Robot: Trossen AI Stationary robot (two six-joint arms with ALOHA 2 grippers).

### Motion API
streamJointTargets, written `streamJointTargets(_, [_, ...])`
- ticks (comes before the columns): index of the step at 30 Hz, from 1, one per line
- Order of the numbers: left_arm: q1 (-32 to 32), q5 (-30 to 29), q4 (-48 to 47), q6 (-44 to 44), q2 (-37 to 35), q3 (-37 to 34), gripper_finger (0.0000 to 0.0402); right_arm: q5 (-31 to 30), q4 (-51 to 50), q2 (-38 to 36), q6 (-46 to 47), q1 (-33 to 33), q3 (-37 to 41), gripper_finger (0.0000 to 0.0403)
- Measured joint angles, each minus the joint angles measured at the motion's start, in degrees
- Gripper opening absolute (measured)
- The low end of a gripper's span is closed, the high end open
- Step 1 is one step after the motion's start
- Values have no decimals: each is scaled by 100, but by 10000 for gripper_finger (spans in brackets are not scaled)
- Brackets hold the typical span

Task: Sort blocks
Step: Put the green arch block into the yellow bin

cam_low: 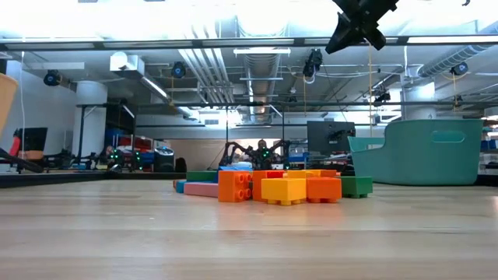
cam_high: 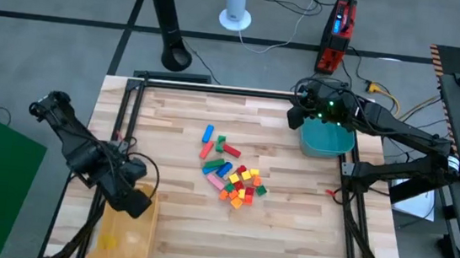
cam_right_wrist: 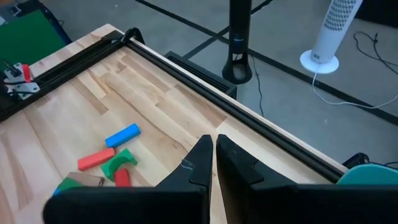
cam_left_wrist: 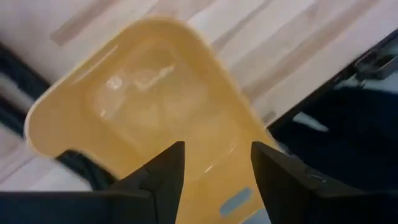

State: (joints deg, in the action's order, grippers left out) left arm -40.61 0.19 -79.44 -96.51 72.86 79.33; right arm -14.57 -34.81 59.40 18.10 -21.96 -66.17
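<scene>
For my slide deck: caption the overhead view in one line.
Left hand open over the yellow tray, right hand shut above the teal bin, coloured blocks piled mid-table.

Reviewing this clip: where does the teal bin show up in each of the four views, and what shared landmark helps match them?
High view: teal bin at the table's right edge, under the right gripper.
Low view: teal bin at right, behind the blocks.
Left wrist view: not in it; only the yellow tray.
Right wrist view: its rim at the lower right corner.
Shared landmark: the blocks.

wooden table (cam_high: 288, 228), blocks (cam_high: 230, 173), yellow tray (cam_high: 127, 233), teal bin (cam_high: 327, 140)
</scene>
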Motion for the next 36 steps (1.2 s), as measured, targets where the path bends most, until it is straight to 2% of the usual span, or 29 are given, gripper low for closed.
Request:
streamJointTargets(6, [537,-1466,25,279,96,325,168,-1,166,34,-148,0,0,13])
streamJointTargets(9, [1061,-1770,165,790,128,405,168,2,345,48,42,0,2,13])
streamJointTargets(11, [1458,-1782,371,1349,134,410,168,64,715,142,62,-7,-4,13])
streamJointTargets(14, [2067,-1781,725,2341,131,311,168,534,1192,458,152,-52,-26,13])
streamJointTargets(20, [2904,-1656,961,4187,3,-61,168,1286,1338,1724,1108,-57,-583,13])
streamJointTargets(25, [3394,-1519,1149,5113,-635,-905,168,1358,1073,2767,1748,7,-1317,13])
streamJointTargets(29, [3775,-1011,1756,5647,-1419,-1757,168,1359,628,3471,2357,67,-2006,13])
streamJointTargets(36, [3991,-818,1973,6244,-2326,-2598,168,1366,-478,4503,3269,304,-3077,17])
